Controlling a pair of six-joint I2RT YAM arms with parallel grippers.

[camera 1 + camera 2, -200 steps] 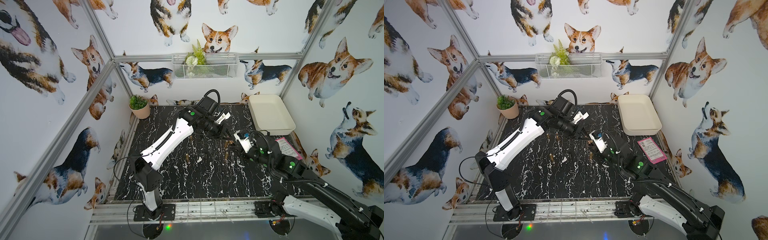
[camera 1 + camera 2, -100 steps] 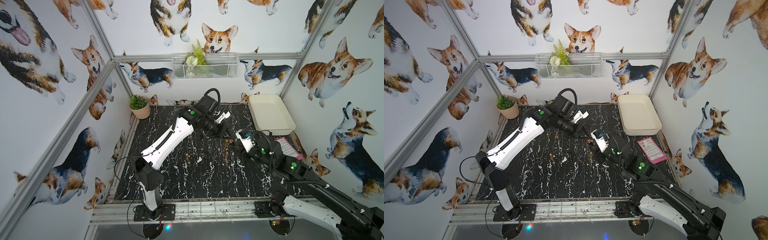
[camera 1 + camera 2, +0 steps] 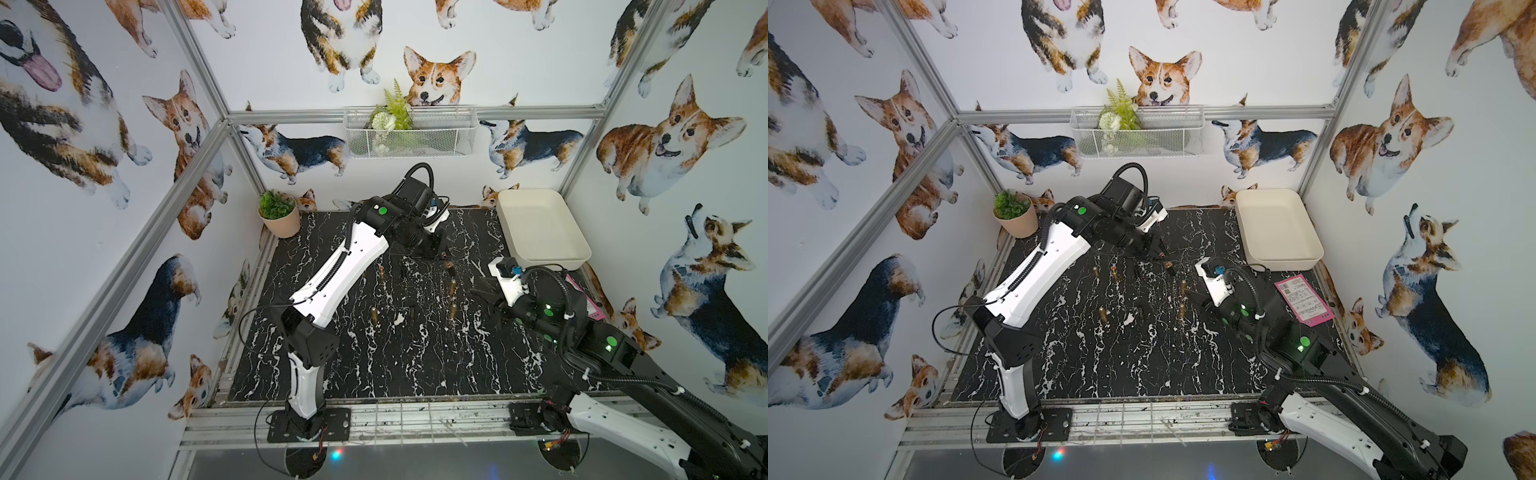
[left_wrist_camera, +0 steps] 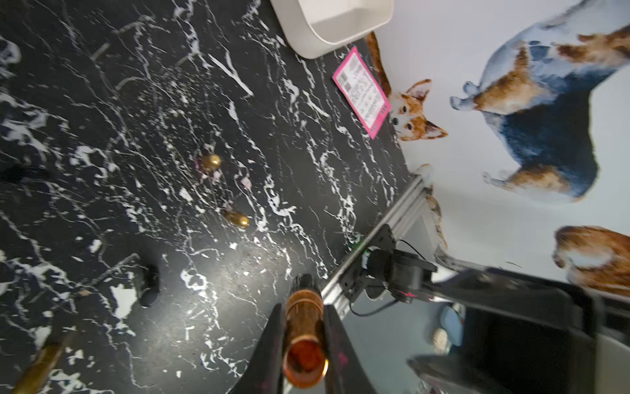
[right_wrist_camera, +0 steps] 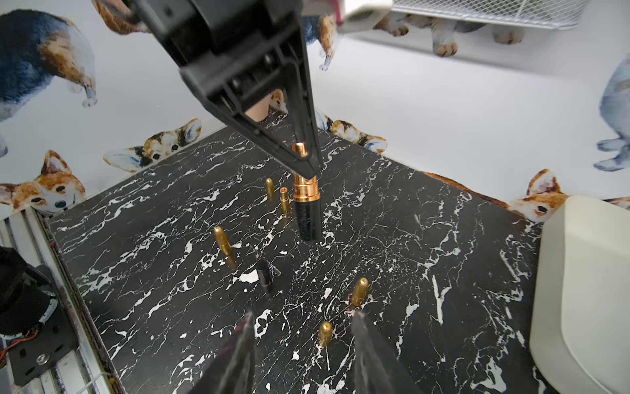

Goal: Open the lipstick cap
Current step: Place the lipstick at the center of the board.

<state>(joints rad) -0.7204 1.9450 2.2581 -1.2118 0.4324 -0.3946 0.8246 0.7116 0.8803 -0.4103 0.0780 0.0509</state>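
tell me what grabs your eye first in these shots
Corgi wallpaper covers the walls around the cell. The left fingers clamp a copper and black lipstick upright over the black marbled table, with small gold bullet-shaped pieces standing nearby. The right fingers are open and hold nothing.

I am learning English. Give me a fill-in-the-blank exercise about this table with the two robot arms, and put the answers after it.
1. The left gripper grips the lipstick by its copper end; the other end is ___.
2. The right gripper is ___ and holds nothing.
3. The card beside the white tray is ___ in colour.

Missing words: black; open; pink.
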